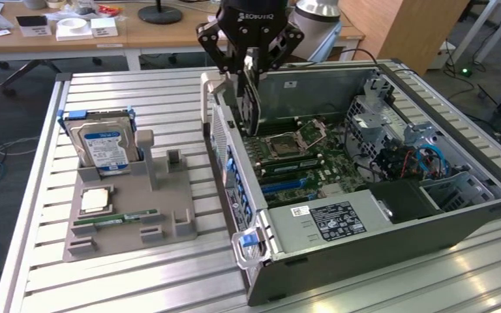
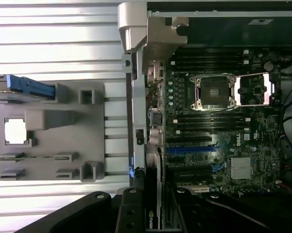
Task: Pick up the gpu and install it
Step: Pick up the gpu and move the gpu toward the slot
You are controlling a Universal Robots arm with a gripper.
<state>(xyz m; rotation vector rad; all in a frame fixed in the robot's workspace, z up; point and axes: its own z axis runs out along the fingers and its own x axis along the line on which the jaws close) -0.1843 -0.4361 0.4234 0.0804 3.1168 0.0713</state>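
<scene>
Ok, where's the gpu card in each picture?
Exterior view: the gpu hangs upright in the gripper, over the rear edge of the open computer case.
Wrist view: the gpu is seen edge-on, clamped in the dark gripper, beside the case's silver rear wall.
Shared landmark: the square silver processor socket inside the case.

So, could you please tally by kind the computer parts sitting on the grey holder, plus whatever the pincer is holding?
Hard drive: 1
CPU: 1
RAM stick: 1
GPU, gripped in the pincer above the open case: 1
Total: 4
</scene>
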